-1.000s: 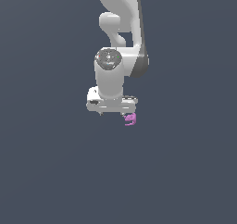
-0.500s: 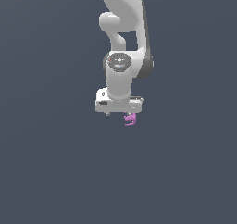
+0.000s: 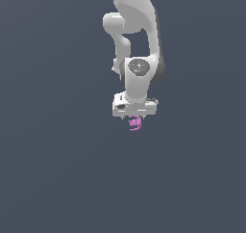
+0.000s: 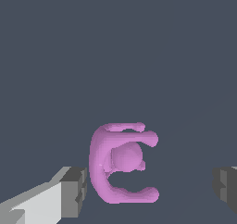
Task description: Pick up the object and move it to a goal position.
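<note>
We see one object point(image 4: 121, 164), a small pink-purple thing shaped like a letter C or E: a thick curved back with prongs curling off to one side, and a rounded lump sitting in the hollow between them. In the wrist view we count three prongs clearly, two close together at one end and one at the other; whether there are more we cannot tell. Its surface is smooth and evenly coloured.

There is one arm point(image 3: 137, 44), white, with one claw point(image 3: 135, 117) pointing down. In the exterior view the object point(image 3: 135, 123) sits directly beneath the claw's body, against a plain dark grey ground, and is much smaller than the claw.

In the wrist view two fingers show, one point(image 4: 69, 190) just beside the object's curved back, the other at the far edge of the picture, well apart from the prong tips. The claw point(image 4: 152, 186) is spread wide, with the object between the fingers and nearer to one of them. We cannot tell whether that finger touches the object
</note>
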`<state>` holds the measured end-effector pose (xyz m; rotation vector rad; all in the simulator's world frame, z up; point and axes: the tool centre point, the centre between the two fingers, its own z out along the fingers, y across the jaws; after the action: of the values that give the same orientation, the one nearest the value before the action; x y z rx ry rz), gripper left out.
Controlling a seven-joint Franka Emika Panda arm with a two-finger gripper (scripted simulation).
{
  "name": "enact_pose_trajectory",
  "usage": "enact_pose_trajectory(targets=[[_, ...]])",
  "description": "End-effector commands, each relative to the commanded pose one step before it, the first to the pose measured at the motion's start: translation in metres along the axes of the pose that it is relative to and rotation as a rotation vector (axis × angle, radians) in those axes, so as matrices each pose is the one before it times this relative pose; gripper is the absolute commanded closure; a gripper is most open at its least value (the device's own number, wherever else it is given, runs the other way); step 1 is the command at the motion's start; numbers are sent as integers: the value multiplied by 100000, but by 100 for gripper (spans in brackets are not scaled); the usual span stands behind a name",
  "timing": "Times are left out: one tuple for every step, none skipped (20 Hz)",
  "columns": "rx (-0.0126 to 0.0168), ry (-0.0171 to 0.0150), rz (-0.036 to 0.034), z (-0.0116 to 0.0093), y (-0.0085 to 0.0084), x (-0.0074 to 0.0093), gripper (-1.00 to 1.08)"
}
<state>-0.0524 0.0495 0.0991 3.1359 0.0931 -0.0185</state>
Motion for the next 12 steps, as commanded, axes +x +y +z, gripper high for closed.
enact_pose_trajectory(targets=[[188, 675, -979, 475, -799, -487, -92], [57, 157, -286, 134, -227, -141, -92], [48, 131, -239, 107, -188, -116, -92], [39, 103, -189, 82, -147, -91, -92], [25, 65, -119, 63, -97, -64, -92], [18, 46, -84, 34, -65, -40, -92], [0, 0, 0, 20, -7, -11, -92], [-14, -132, 37, -63, 59, 55, -92], [0, 0, 0, 35, 0, -1, -92], [0, 0, 0, 103, -1, -4, -92], [0, 0, 0, 172, -1, -7, -92], [0, 0, 0, 240, -1, -10, -92]])
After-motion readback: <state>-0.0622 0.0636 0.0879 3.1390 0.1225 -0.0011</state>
